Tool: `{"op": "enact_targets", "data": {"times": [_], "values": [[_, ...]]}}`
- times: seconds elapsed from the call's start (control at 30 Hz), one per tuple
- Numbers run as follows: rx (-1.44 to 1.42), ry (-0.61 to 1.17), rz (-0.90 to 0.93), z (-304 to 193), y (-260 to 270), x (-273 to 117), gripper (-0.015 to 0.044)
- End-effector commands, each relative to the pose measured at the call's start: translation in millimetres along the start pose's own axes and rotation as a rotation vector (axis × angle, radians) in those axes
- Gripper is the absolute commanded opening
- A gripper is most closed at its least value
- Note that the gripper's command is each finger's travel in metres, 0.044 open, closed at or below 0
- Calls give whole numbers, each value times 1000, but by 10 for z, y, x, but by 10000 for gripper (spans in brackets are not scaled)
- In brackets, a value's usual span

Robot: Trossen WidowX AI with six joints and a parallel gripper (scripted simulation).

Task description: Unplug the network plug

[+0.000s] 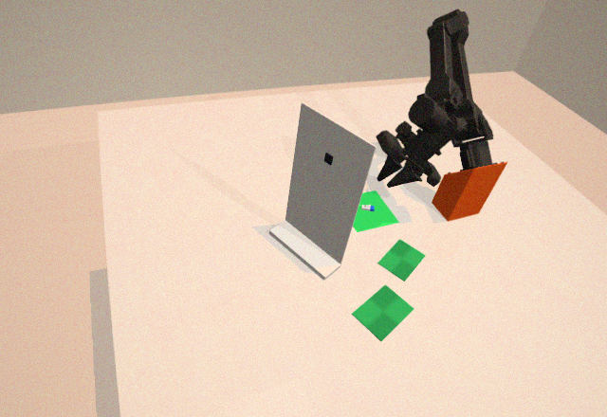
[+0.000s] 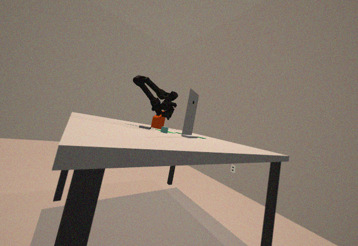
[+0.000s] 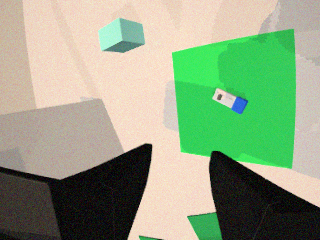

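Note:
The plug [image 1: 367, 208] [image 3: 230, 100], white with a blue end, lies on the bright green marked square [image 1: 362, 224] [image 3: 200, 135], inside its edges. The upright grey panel [image 1: 319, 191] [image 2: 189, 116] stands on its light base; its dark socket hole [image 1: 328, 158] [image 2: 193, 102] shows without a plug in it. My gripper [image 1: 383, 183] [image 3: 181, 155] is open and empty, with a gap between the fingertips. It hangs above the table and is apart from the plug. The tab on the plug cannot be made out.
A teal block [image 2: 164, 129] [image 3: 121, 35] stands on the table near the square. Two darker green checkered patches [image 1: 401, 260] [image 1: 382, 312] lie in front. An orange block [image 1: 468, 191] [image 2: 158, 121] stands by the arm's base. A flat grey piece [image 2: 144, 127] lies beyond the teal block.

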State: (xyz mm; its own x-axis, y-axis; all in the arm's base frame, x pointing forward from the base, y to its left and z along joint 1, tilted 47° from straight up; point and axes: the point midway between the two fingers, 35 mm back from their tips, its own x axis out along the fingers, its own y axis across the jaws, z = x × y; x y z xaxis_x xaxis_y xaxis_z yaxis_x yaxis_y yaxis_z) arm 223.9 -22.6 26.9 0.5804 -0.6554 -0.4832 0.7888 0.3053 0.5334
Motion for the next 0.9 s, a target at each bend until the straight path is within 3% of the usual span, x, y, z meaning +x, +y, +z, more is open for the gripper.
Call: {"op": "enact_targets", "data": {"times": [0.0, 0.87], "values": [[7, -5, 7, 17, 37, -32, 156], [-12, 10, 9, 14, 162, -270, 156]]}}
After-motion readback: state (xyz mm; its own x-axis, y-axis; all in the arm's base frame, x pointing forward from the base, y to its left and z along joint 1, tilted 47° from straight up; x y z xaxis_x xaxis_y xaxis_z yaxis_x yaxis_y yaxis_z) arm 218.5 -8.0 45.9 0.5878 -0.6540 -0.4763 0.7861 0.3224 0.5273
